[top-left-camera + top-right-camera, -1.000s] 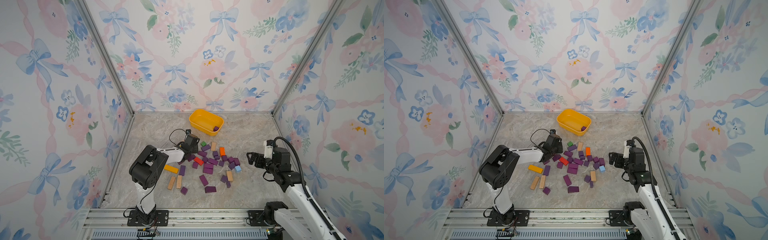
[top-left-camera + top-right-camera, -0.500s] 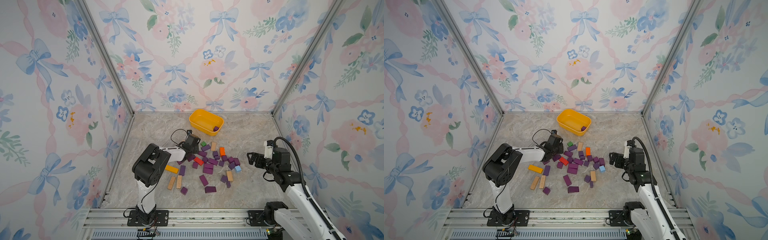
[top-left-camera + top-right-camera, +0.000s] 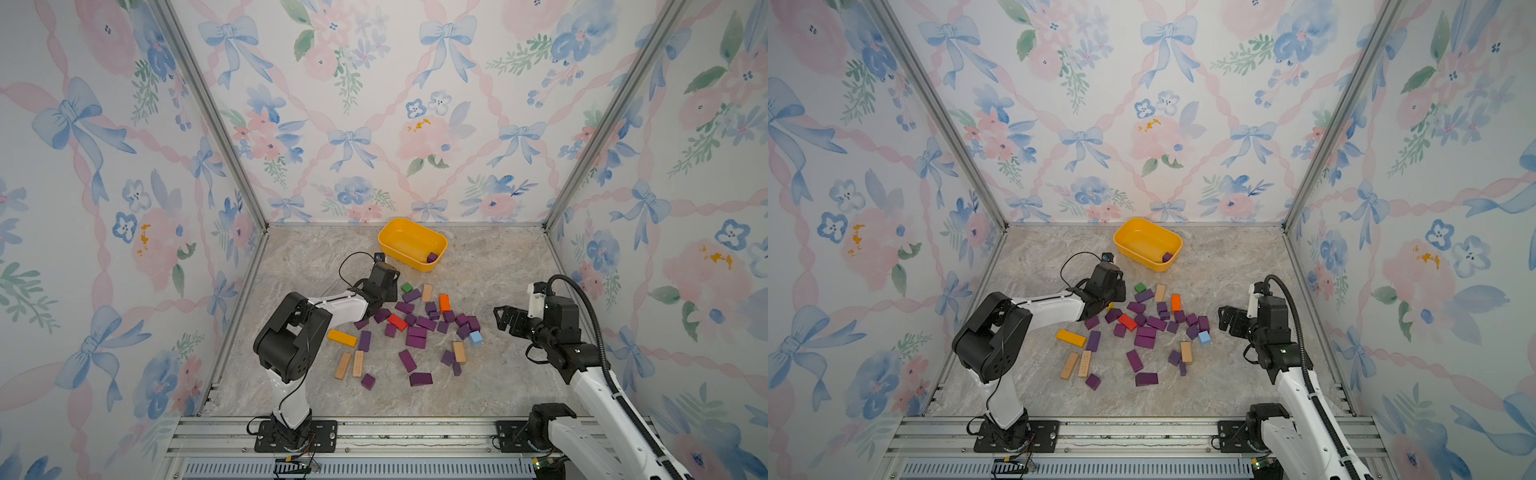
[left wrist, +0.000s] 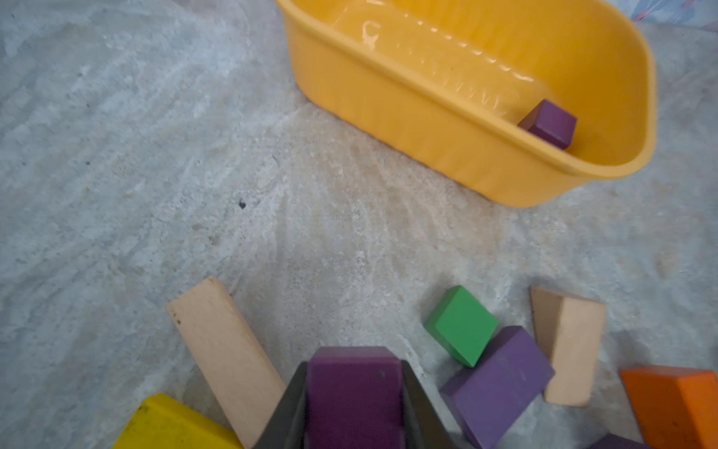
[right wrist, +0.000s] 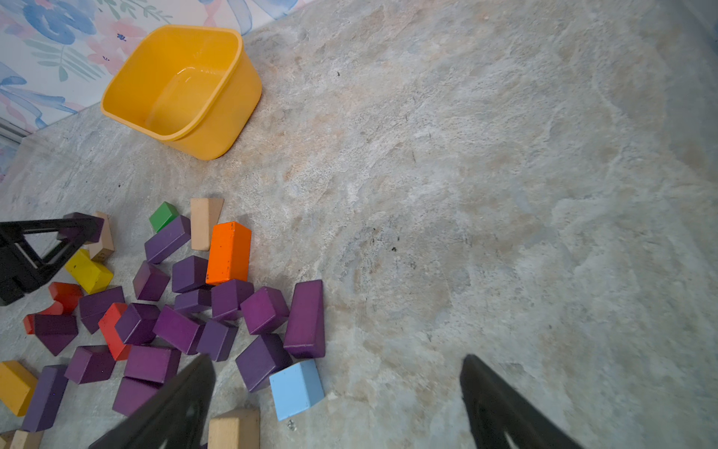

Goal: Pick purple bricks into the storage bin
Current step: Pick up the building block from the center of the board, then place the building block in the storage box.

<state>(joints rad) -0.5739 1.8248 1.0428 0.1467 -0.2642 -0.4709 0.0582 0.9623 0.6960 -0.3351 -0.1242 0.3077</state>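
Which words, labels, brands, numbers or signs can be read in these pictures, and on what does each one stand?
No text can be read anywhere.
On one tan bar: dark marks along its top face, too small to read.
On the storage bin and the purple bricks: no print visible.

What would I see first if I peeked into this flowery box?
Probably the jumble of purple bricks, mixed with a few other colours, in the middle of the floor. Behind it sits the bright yellow storage bin with just one purple brick inside, at one end. At the pile's edge, the left claw is pinching another purple brick.
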